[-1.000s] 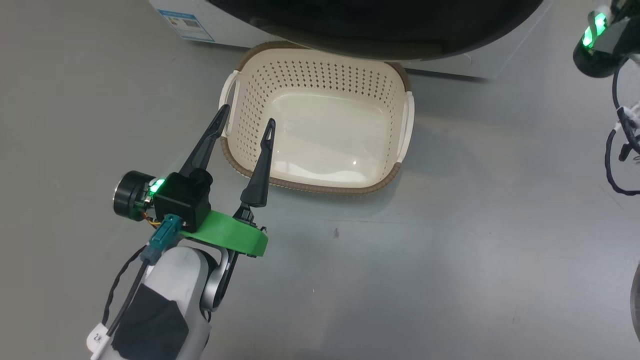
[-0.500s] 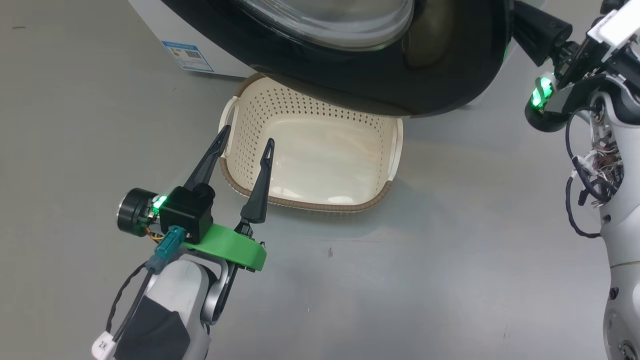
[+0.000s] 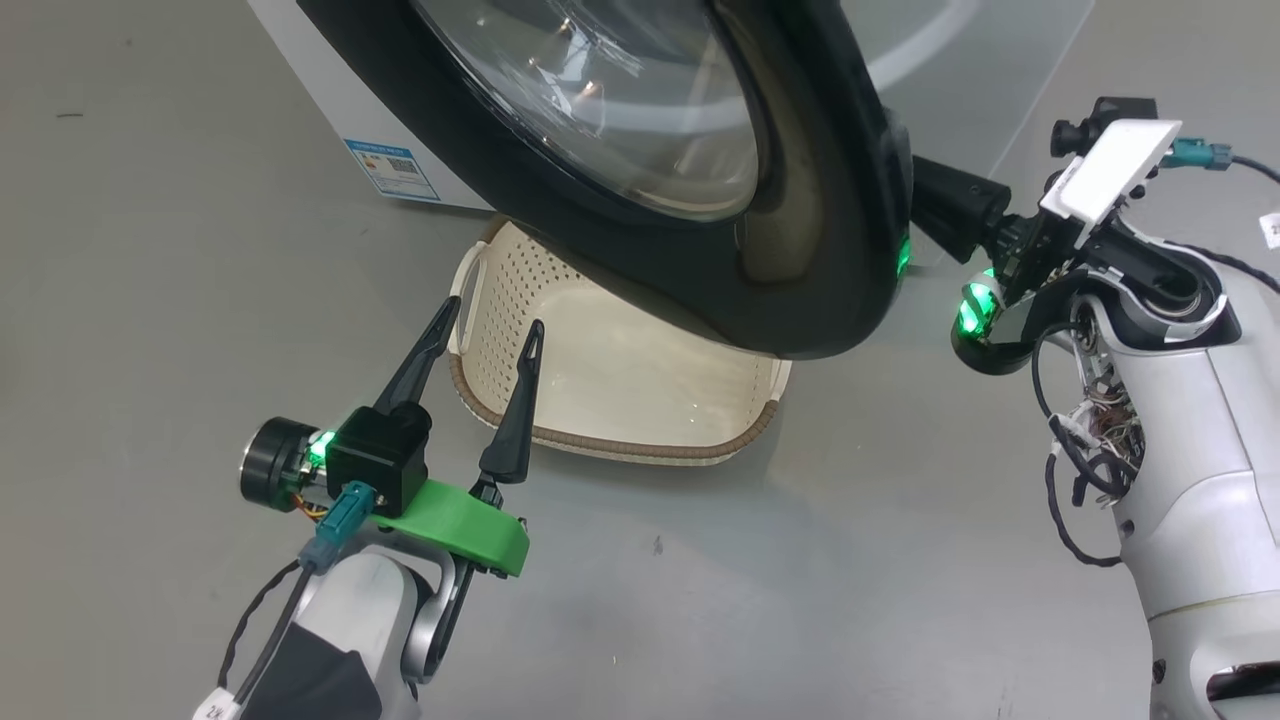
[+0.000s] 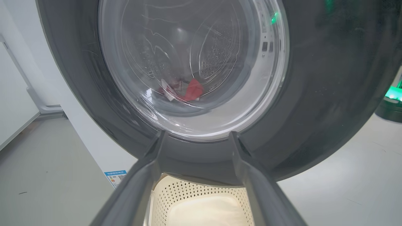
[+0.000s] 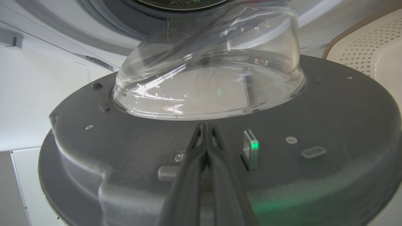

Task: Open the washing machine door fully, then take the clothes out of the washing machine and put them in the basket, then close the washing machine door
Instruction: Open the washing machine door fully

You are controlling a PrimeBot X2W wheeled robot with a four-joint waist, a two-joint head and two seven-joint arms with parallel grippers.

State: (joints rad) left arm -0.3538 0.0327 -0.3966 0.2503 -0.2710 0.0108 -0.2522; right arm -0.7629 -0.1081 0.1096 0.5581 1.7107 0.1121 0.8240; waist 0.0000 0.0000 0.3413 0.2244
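At the lower left of the head view, the left gripper (image 3: 493,315) hangs with its fingers spread wide and nothing between them, its tips over the left rim of the basket (image 3: 640,445). Bare grey floor (image 3: 150,300) lies open to its left and on the near side. The head camera has shifted since half a second ago, and the washing machine door (image 3: 800,300) has swung further out from the washing machine (image 3: 330,110). Its black ring now covers more of the basket's far half.

The left wrist view looks through the glass to the clothes (image 4: 188,91), red and white, low in the drum. The right wrist view shows the door's grey inner face. There the right gripper (image 5: 205,128) has its fingers pressed together, holding nothing, its tips at the foot of the glass bowl. On the right, the floor between the basket and the right arm is open.
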